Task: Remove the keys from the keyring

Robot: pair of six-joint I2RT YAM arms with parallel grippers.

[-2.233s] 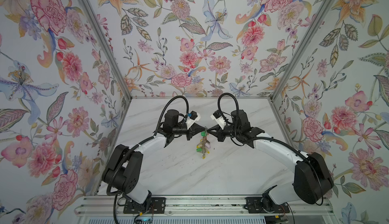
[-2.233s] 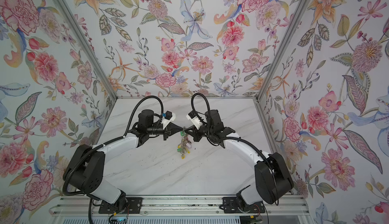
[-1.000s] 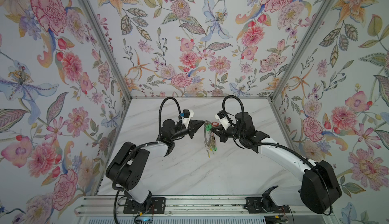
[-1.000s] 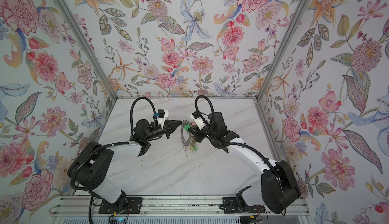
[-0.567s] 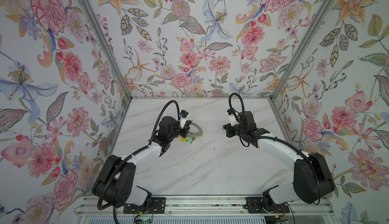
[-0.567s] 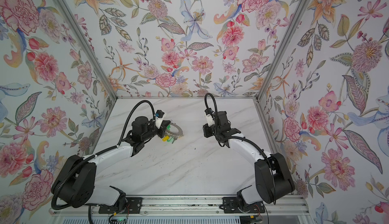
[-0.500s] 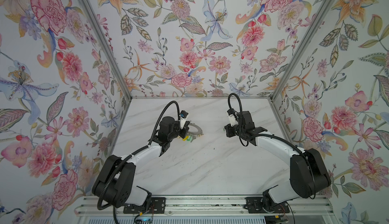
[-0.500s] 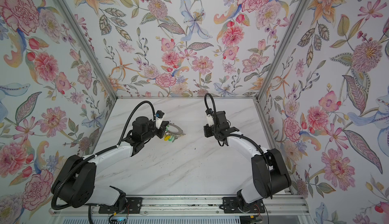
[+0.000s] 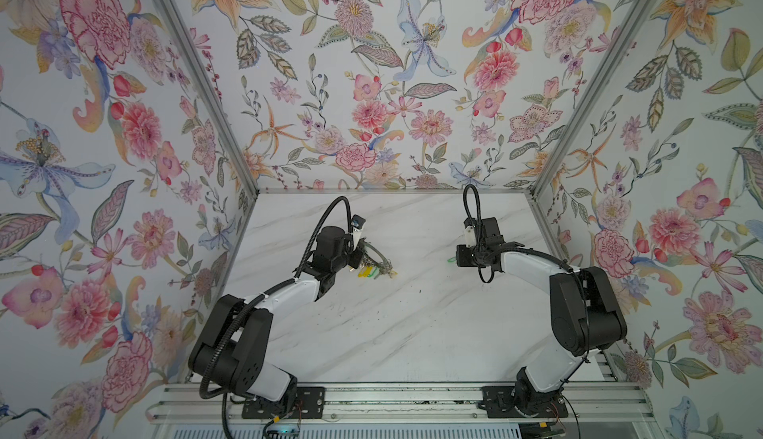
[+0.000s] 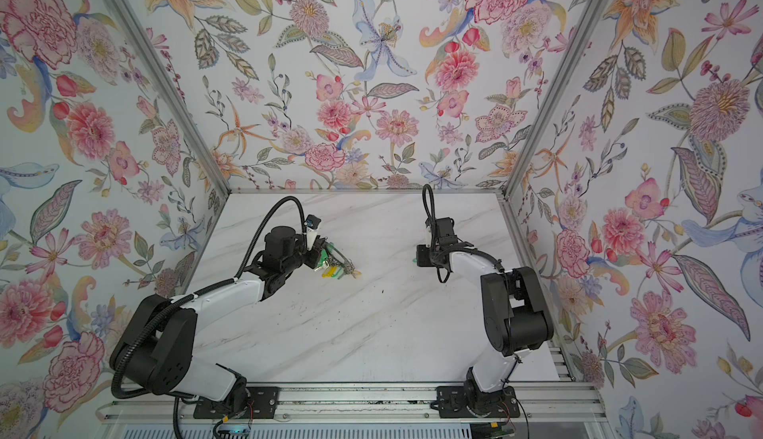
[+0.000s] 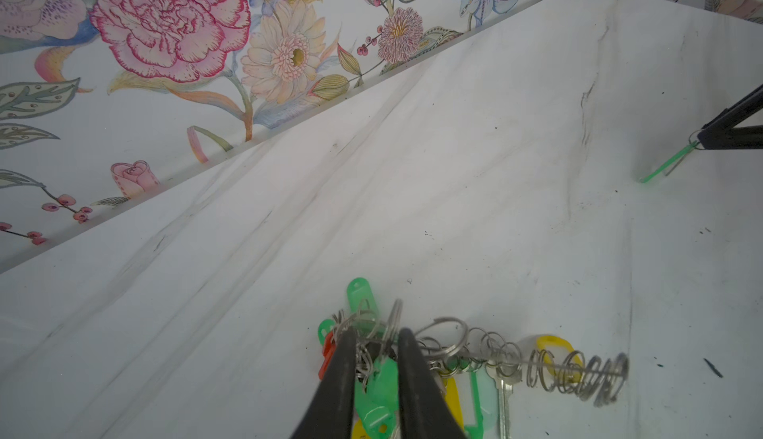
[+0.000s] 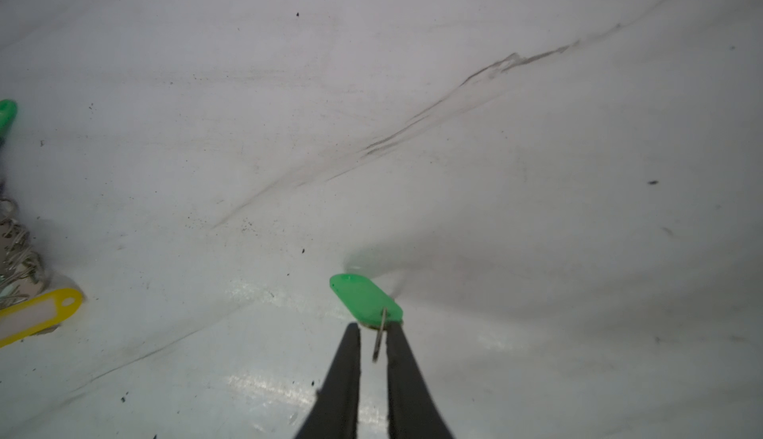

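The keys [image 11: 501,379] lie in two places, and we take each from the fingertips outward. At the right gripper [image 12: 373,327] the jaws stand slightly apart. A little split ring [image 12: 379,336] sits edge-on in the gap, close to one finger and clear of the other, so we read it as loose rather than pinched. Just beyond those tips lies the green tag [image 12: 365,298] of one freed key. Its long axis runs on from the fingers, and its far end is down on the marble table [image 12: 495,168]. The key itself is mostly hidden beneath the tag.

At the left gripper [image 11: 377,331] the jaws are parted too and straddle the main bunch. Green, red and yellow tags crowd at and under the tips, and a ring stands upright in the gap. The gap is much wider than the ring's wire, so we read nothing as clamped. Further out to one side, a row of small rings [image 11: 578,371] trails away from the fingers above the table. In a top view the keyring [image 9: 380,258] shows as a grey arc just beyond this gripper, on the side toward the other arm.

The two grippers are well apart, with bare table between them. We judge that one key is off and many are yet to come off. The bunch lies directly at the left fingertips, so the left arm is the nearer one, and the right arm would have to cross the gap to reach it.
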